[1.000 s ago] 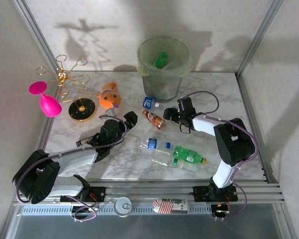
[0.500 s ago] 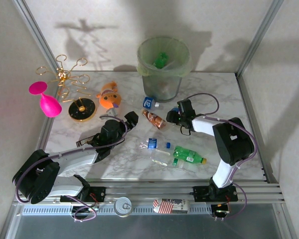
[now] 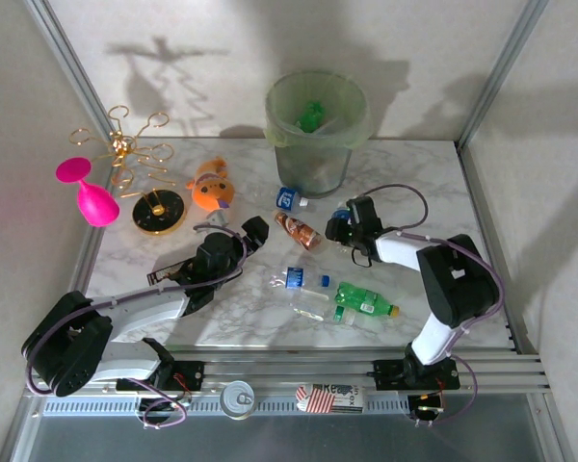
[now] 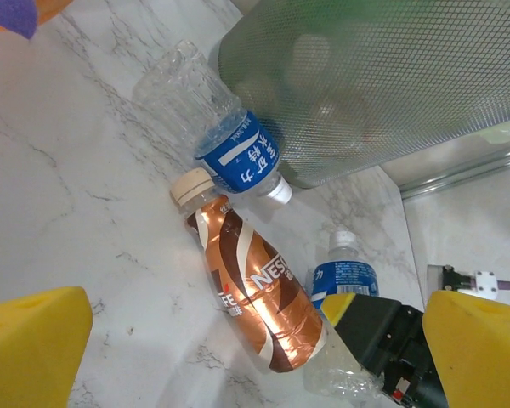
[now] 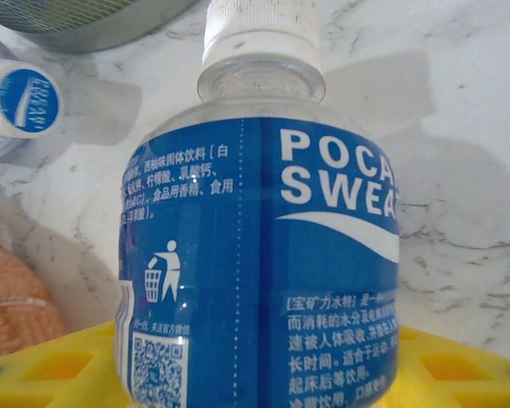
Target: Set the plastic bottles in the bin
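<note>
My right gripper brackets a blue-labelled bottle lying at 6 o'clock from the bin. I cannot tell whether it clenches the bottle. My left gripper is spread wide.

blue-labelled bottle with white cap, gripped between yellow claw pads, marble table behind

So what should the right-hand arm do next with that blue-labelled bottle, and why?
Probably lift it a little off the table, once the grip is firm. The blue-labelled bottle sits between the right gripper's yellow fingers, though I can't tell whether they pinch it yet. It rests on the marble near the bin, whose rim stands higher.
</note>
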`<state>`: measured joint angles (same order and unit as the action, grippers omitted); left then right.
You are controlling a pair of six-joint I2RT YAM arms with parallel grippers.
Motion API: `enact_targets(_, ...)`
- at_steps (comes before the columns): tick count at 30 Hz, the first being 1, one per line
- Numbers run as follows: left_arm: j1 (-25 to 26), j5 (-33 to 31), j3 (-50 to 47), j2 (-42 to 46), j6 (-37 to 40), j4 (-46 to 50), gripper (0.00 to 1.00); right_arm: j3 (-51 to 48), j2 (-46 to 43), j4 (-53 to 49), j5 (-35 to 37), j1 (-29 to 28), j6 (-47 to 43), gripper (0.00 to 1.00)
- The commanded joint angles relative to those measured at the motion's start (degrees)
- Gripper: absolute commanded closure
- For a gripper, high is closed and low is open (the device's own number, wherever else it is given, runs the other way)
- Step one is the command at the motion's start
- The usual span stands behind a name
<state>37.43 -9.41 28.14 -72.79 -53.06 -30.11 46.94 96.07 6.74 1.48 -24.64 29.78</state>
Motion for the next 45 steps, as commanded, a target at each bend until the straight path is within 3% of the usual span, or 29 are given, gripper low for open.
enact_targets(1, 0.63, -1.08, 2.39, 0.4, -1.94, 1.13, 0.0, -2.49, -5.18, 2.46, -0.07, -0.32, -1.36, 0.42)
enact_targets(16, 3.09, -0.18, 6.14, -3.4, -6.27, 2.33, 0.0, -12.43, -26.53, 3.84, -4.01, -0.34, -2.35, 0.47)
enact_targets(27, 3.0, 1.67, 9.81, -8.68, -4.63, -0.22, 0.0, -9.07, -39.41, -1.1, -7.62, -0.4, -2.53, 0.47)
enact_targets(34, 2.47, 2.82, 13.75, -9.79, 1.94, 3.61, 0.0, 3.63, -34.74, -2.35, -7.38, -0.32, -7.43, 0.47)
enact_targets(45, 2.08, 0.6, 3.87, -2.17, 1.74, 3.97, 0.0, 30.16, -12.85, -2.3, -7.52, 0.51, -11.6, 0.48)
